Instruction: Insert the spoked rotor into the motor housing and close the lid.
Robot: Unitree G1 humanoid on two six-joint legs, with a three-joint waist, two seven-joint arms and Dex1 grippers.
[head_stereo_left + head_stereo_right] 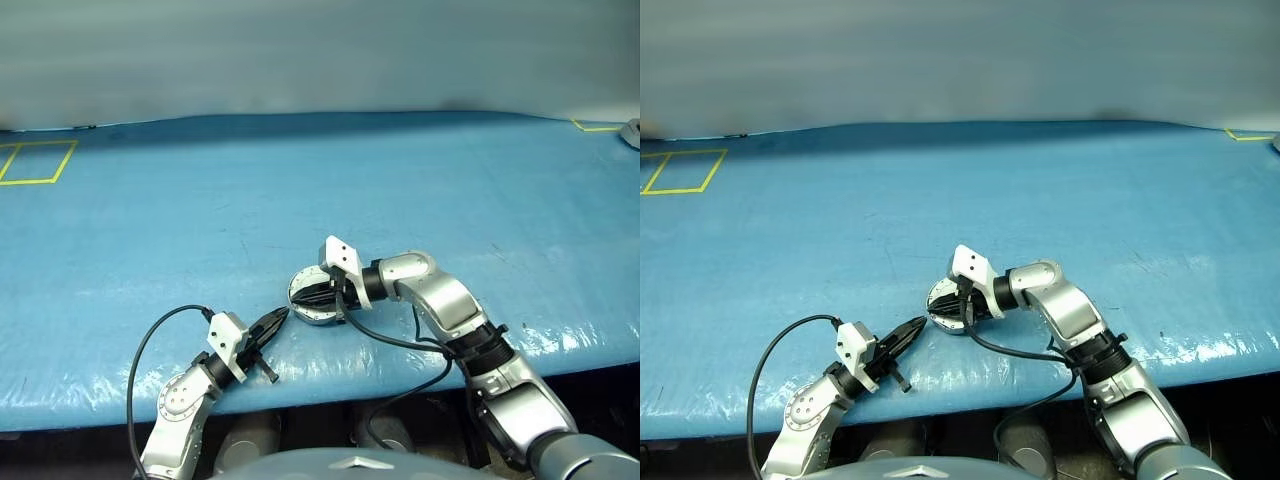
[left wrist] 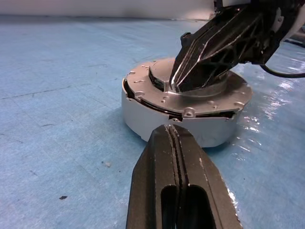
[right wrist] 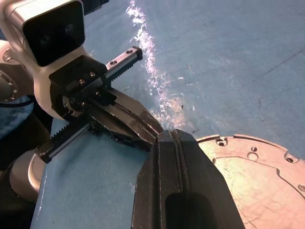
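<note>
The motor housing [image 2: 138, 119] stands as a round pale silver cup on the blue table, near its front edge. On it lies the lid [image 2: 143, 86], a grey disc with small holes, slightly askew, with a dark gap under its rim. My right gripper [image 1: 305, 296] is shut, and its tips rest on the raised centre of the lid. My left gripper [image 1: 280, 316] is also shut and holds nothing; its tip is close beside the housing wall, and I cannot tell whether it touches. The spoked rotor is hidden.
Blue sheeting covers the table [image 1: 320, 190], whose front edge runs just below the grippers. Yellow tape marks a rectangle [image 1: 35, 160] at the far left and a corner [image 1: 595, 126] at the far right. Black cables hang from both wrists.
</note>
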